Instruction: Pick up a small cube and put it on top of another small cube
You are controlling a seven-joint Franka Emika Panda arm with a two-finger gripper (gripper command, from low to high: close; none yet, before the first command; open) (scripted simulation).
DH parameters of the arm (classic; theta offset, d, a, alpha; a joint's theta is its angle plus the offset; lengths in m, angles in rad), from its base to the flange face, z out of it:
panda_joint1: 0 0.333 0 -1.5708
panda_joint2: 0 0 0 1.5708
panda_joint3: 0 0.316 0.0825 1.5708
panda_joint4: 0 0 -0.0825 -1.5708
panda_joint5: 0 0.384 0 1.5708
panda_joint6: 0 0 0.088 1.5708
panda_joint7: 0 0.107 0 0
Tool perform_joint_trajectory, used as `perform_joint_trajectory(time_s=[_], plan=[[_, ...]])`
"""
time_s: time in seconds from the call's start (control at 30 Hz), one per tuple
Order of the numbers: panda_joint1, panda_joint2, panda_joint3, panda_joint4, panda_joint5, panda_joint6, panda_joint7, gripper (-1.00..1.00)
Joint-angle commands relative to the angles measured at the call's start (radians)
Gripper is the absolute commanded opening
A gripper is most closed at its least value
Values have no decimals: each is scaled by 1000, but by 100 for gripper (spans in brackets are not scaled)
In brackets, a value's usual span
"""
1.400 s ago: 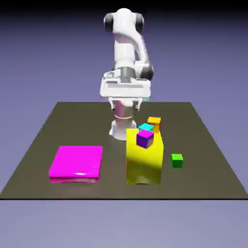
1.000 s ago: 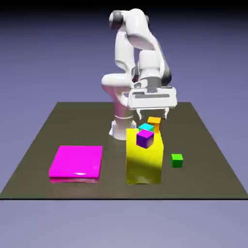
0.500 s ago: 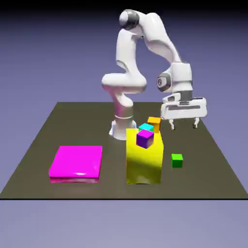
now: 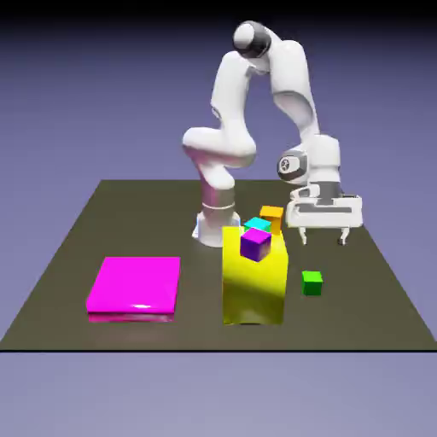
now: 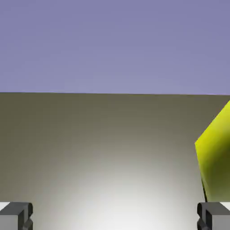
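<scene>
1. Gripper (image 4: 323,238) hangs wide open and empty above the dark table (image 4: 68,256), behind the green cube (image 4: 312,282) — which sits alone on the exterior view's right of the tall yellow block (image 4: 253,286).
2. Purple cube (image 4: 255,244), cyan cube (image 4: 258,225) top that block; magenta slab (image 4: 135,288) left.
3. Hand view — fingertips (image 5: 18,215) far apart, yellow block edge, violet backdrop (image 5: 112,45).

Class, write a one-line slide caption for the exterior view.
Open gripper hangs above the table, behind the green cube and beside the yellow block.

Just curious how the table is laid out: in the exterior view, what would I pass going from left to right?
Magenta slab → big yellow block → small green cube → open gripper, hanging above the table.
</scene>
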Motion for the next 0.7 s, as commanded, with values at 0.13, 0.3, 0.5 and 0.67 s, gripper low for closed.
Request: perform_joint_trajectory(time_s=[0.13, 0.3, 0.5, 0.67], plan=[[-124, -15, 181, -30, -11, 73, 87, 100], [-249, -30, 362, -59, -22, 146, 174, 100], [-386, -70, 520, -63, -50, 250, 263, 100], [-567, -156, 668, -9, -104, 327, 318, 100]])
